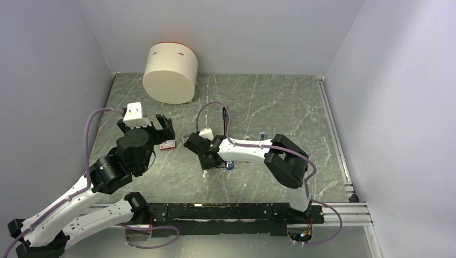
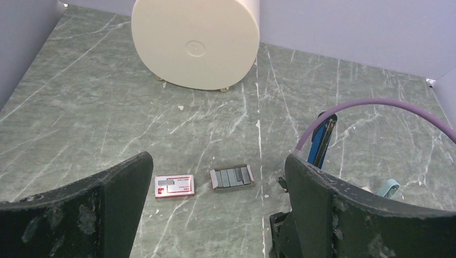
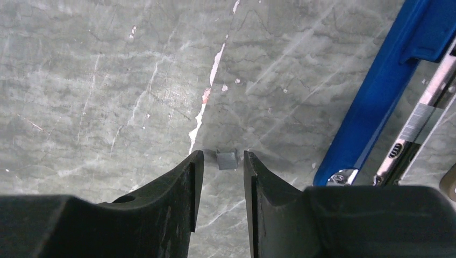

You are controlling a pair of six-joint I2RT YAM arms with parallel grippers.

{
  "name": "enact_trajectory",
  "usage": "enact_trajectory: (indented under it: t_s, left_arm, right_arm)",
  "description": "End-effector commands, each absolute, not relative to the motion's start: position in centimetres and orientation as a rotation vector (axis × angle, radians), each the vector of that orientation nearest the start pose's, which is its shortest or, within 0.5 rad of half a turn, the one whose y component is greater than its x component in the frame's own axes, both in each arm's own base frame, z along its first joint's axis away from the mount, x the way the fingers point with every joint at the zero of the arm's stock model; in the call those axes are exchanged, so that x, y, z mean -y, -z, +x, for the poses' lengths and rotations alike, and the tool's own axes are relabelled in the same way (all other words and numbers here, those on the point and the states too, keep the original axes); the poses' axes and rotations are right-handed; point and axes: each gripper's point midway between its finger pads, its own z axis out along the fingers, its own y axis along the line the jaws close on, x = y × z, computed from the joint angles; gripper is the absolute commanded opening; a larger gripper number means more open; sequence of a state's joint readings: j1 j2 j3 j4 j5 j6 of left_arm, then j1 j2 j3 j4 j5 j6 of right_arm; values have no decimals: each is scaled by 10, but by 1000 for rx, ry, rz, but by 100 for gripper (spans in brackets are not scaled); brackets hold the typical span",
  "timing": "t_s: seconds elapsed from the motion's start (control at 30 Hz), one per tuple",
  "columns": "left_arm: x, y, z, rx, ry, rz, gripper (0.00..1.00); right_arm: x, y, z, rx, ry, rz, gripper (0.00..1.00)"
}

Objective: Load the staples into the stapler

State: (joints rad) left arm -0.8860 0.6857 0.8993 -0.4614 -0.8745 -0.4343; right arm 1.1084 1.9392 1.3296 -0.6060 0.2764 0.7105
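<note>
The red staple box lid (image 2: 174, 186) with its white label lies flat on the table, also seen from above (image 1: 168, 144). Beside it an open tray (image 2: 232, 177) holds several grey staple blocks. One short grey staple block (image 3: 226, 160) lies on the table between my right gripper's tips, touching neither. My right gripper (image 3: 221, 157) is open a little, low over the table (image 1: 206, 163). The stapler (image 3: 376, 102) lies opened to its right, with a blue body and a silver channel (image 3: 425, 110); it also shows in the other views (image 2: 322, 138) (image 1: 225, 119). My left gripper (image 2: 215, 215) is wide open and empty, above the box (image 1: 145, 128).
A large cream cylinder (image 1: 170, 72) stands at the back left, also in the left wrist view (image 2: 196, 43). A pale-blue oblong piece (image 2: 388, 188) lies right of the stapler. Walls close the table at the left, back and right.
</note>
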Motion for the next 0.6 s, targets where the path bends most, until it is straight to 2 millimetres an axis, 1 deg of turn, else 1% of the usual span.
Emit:
enact_trajectory:
  t_s: [0.0, 0.27, 0.57]
  left_arm:
    - [95, -304, 240, -1713, 171, -231, 97]
    - [94, -304, 239, -1714, 171, -231, 97]
    - [94, -303, 239, -1716, 168, -232, 97]
  right_arm:
    - [-362, -19, 203, -2660, -131, -493, 37]
    - [-357, -14, 204, -2659, -79, -513, 33]
    - [-355, -13, 204, -2660, -61, -555, 31]
